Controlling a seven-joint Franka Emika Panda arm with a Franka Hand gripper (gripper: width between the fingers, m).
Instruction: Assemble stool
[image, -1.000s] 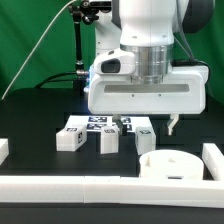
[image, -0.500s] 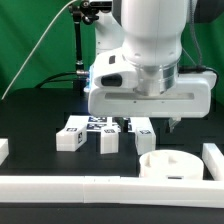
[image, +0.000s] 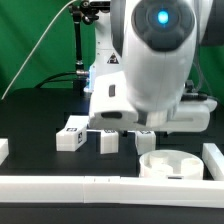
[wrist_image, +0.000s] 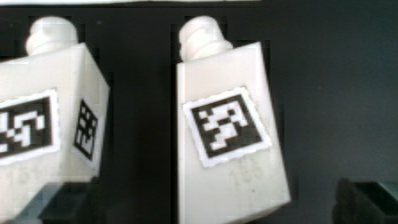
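White plastic leg (wrist_image: 224, 112): it is lying flat on the black counter (wrist_image: 146, 55) directly under the wrist camera, tag facing up. Nothing is lifting it.
Second leg (wrist_image: 45, 115): it is lying just beside the first, with only a narrow dark strip of counter between them.
Claw (wrist_image: 214, 200): I am keeping it spread most of the way and holding nothing. One dark fingertip (wrist_image: 370, 195) is showing on the far side of the leg, clear of it.
Arm (image: 155, 60): over the last second it has been swinging round and tipping toward the camera. The wrist block that was hanging level above the parts is now covering the tagged board and part of the row of legs.
Meaning: I am reading this as lining up over one leg for a first pick. No part is joined yet.
Seat (image: 170, 166): it is sitting flat on the counter at the exterior view's right, apart from the legs and with no leg fitted.
Edges: the front rail (image: 100, 186) is running along the near side and the side rail (image: 213, 153) is standing just beside the seat, boxing it into that corner.
Open room: bare counter is lying free at the exterior view's left. The tight spot is the strip between the two legs, where I am expecting the other fingertip to have little room coming down.
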